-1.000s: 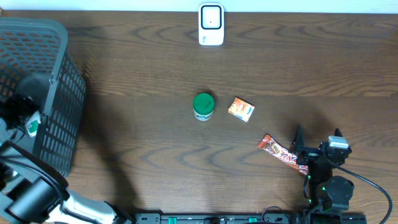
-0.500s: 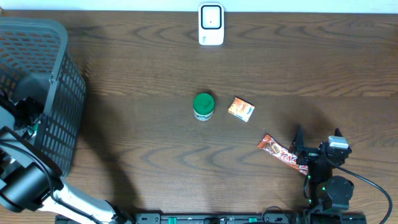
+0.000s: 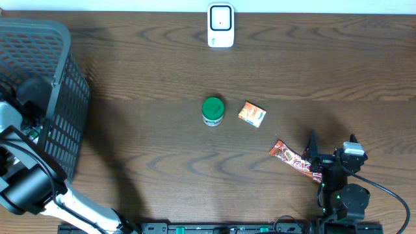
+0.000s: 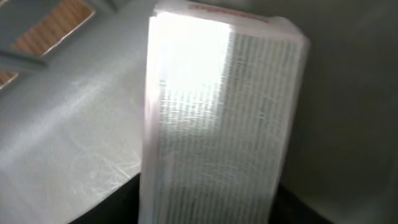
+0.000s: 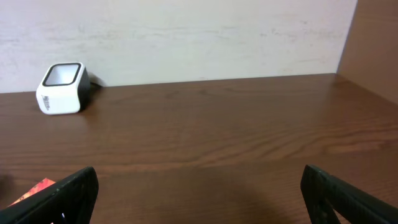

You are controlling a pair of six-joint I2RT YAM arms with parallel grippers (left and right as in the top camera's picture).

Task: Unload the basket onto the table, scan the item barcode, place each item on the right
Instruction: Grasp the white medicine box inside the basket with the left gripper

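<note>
A white, finely ribbed packet fills the left wrist view, standing upright against the grey inner wall of the basket. My left gripper has its dark fingers tight against both sides of the packet's lower end. Seen from overhead, the left gripper is down inside the basket at the table's left edge. The white barcode scanner stands at the back centre, also seen in the right wrist view as the scanner. My right gripper rests open near the front right, nothing between its fingers.
A green-lidded can and a small orange packet lie mid-table. A red snack bar lies just left of the right gripper, its corner showing in the right wrist view. The wall runs behind the scanner.
The left gripper has sunk a little deeper into the basket and its jaws have closed in on the white packet. The right arm has not moved.
</note>
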